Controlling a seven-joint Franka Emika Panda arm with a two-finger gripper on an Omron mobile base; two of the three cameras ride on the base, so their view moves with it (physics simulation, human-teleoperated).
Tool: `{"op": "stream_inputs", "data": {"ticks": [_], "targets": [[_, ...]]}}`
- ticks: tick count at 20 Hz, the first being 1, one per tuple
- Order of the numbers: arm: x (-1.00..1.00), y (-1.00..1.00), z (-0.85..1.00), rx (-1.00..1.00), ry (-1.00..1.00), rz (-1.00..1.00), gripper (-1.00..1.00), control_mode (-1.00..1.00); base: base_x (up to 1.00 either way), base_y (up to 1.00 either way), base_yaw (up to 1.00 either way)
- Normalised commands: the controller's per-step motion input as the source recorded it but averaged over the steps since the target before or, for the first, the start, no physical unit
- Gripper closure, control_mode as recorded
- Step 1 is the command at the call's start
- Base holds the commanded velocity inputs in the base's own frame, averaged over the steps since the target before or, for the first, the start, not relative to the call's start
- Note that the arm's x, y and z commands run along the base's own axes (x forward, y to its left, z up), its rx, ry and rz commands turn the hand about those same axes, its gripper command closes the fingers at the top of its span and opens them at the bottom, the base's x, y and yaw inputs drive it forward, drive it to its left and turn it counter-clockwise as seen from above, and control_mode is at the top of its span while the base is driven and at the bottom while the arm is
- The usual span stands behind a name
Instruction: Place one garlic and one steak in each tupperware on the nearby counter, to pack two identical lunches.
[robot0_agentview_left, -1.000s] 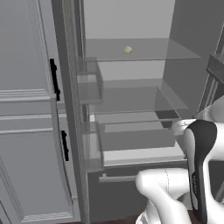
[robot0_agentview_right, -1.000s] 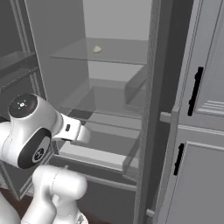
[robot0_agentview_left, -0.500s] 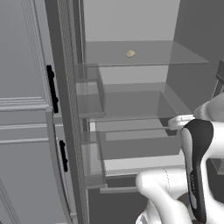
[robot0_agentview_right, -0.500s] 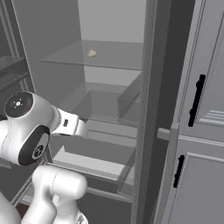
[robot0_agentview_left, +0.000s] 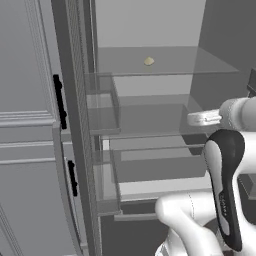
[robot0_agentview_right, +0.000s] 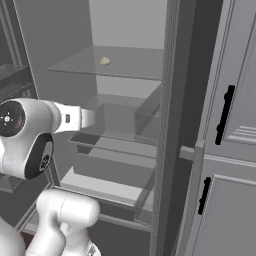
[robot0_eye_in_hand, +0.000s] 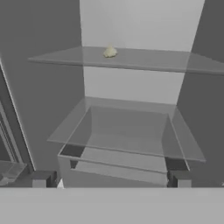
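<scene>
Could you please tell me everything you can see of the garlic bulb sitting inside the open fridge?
The garlic is one small, rounded, pale cream-yellow bulb, slightly lumpy, too small to show cloves or skin detail. It rests alone on the upper glass shelf of the open fridge, toward the back and left of the shelf's middle as the hand view faces it, with the translucent drawers below. The right base view shows it too. Only the shelf beneath touches it; nothing grips it or lies beside it.
</scene>
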Motion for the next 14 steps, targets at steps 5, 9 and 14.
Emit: {"op": "stream_inputs", "data": {"ticks": [5,9,14], "targets": [[0.26,0.15,0.96,-0.05,-0.02,0.00,-1.00,-1.00,0.00,0.00,0.00],[0.48,0.15,0.58,-0.02,0.00,-0.01,-1.00,-1.00,0.00,0.00,0.00],[0.53,0.02,0.19,0.00,0.03,0.00,-1.00,-1.00,0.00,0.00,0.00]]}}
